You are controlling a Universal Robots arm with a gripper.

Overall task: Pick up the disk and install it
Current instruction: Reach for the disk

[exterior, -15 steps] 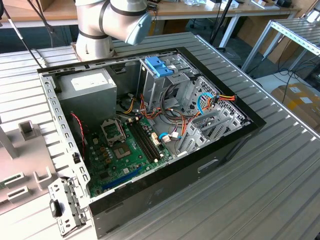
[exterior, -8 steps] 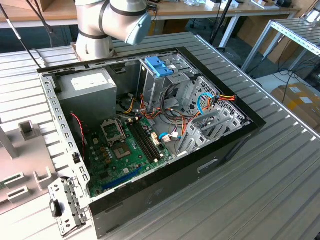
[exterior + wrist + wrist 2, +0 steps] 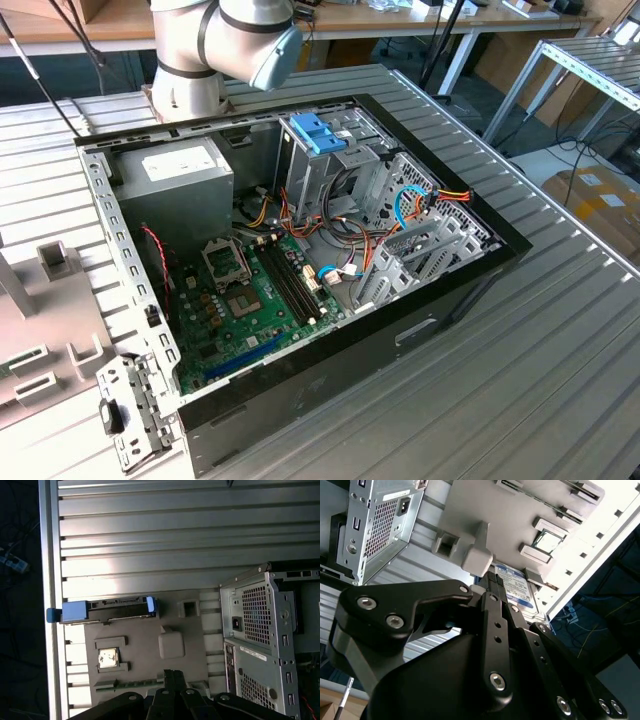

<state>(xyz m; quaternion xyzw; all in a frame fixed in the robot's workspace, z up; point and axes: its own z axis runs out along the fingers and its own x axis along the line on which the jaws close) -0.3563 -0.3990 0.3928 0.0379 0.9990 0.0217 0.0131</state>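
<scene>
Ribbed aluminium forms the tabletop that takes up most of the exterior view. An open case lies on it at mid-frame. Inside the case, a green motherboard sits toward the lower left and a grey power supply toward the upper left. A pale-blue latch tops the drive cage. The arm stands at the upper left of the frame, behind the case. A grey plate lies at the exterior view's left edge, and a loose metal bracket lies in the lower left corner. Beyond the tabletop, wooden benches run along the top of the frame. A metal rack stands at the upper right, with a cardboard box on the floor at the right.

In the second wrist view the black jaws look pressed together with nothing between them, and they hang over the plate. The disk stands in a slot at the plate's edge, its labelled face showing, close to the tabletop's rim. Past that rim is dark floor strewn with cables.

In the first wrist view the disk stands on edge along the plate's border with a blue rail at each end. Its blue tab reaches the tabletop's rim. The jaws are well apart from it, over the plate's opposite side. A silver chip sits in a pocket of the plate. The tabletop's slats catch bright light, and the case's perforated rear stands beside the plate.
</scene>
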